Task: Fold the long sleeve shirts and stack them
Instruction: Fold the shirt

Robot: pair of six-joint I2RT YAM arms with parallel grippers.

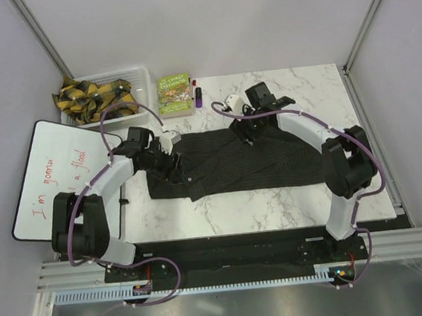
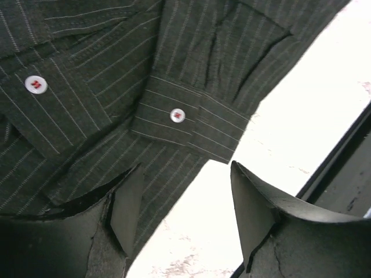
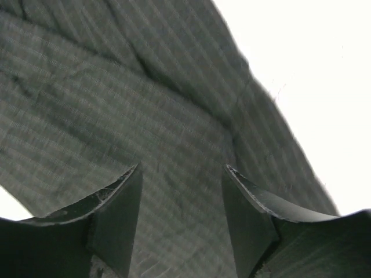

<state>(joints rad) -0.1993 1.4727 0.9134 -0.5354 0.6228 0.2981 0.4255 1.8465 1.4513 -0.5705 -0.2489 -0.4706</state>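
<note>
One black pinstriped long sleeve shirt (image 1: 249, 162) lies partly folded across the middle of the marble table (image 1: 276, 211). My left gripper (image 1: 173, 167) is open at its left end, above the edge of the cloth; the left wrist view shows a buttoned cuff (image 2: 185, 121) and the shirt's edge (image 2: 87, 104) just ahead of my open fingers (image 2: 130, 202), with nothing between them. My right gripper (image 1: 244, 134) is open over the shirt's far edge; the right wrist view shows striped cloth (image 3: 116, 116) below it, nothing held.
A white basket (image 1: 140, 79) with yellow-black cloth (image 1: 89, 95) stands at the back left. A green book (image 1: 175, 93) and markers (image 1: 196, 94) lie next to it. A whiteboard (image 1: 49, 181) lies on the table's left side.
</note>
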